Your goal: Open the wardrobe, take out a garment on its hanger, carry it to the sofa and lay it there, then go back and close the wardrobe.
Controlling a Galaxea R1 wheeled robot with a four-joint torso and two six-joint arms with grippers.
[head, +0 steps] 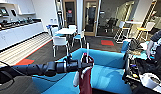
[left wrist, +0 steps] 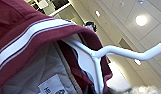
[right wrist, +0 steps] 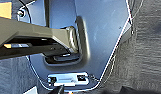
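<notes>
The garment (head: 85,77), a maroon jacket with a white sleeve, hangs from its hanger (head: 87,53) in front of the sofa (head: 106,72), held up above the blue seat and not yet resting on it. The hanger's tall white hook stands straight up out of the collar. In the left wrist view the hanger (left wrist: 96,56) rises out of the maroon collar (left wrist: 33,32), with the grey lining and a label below it. The left gripper (head: 84,65) meets the garment at the collar, at the end of the left arm reaching across from the side; it looks clenched on the hanger there, since the jacket hangs free from that point.

As a judgement: the garment is out of the wardrobe and has been brought to the sofa, so the carry looks all but complete. Laying it down is still to do, and so is going back to close the wardrobe.

Beyond the sofa stand white chairs (head: 59,42) around a table (head: 66,31), and a long white counter (head: 18,31) along the wall. A person's hand (head: 149,48) shows by the sofa's far arm
</notes>
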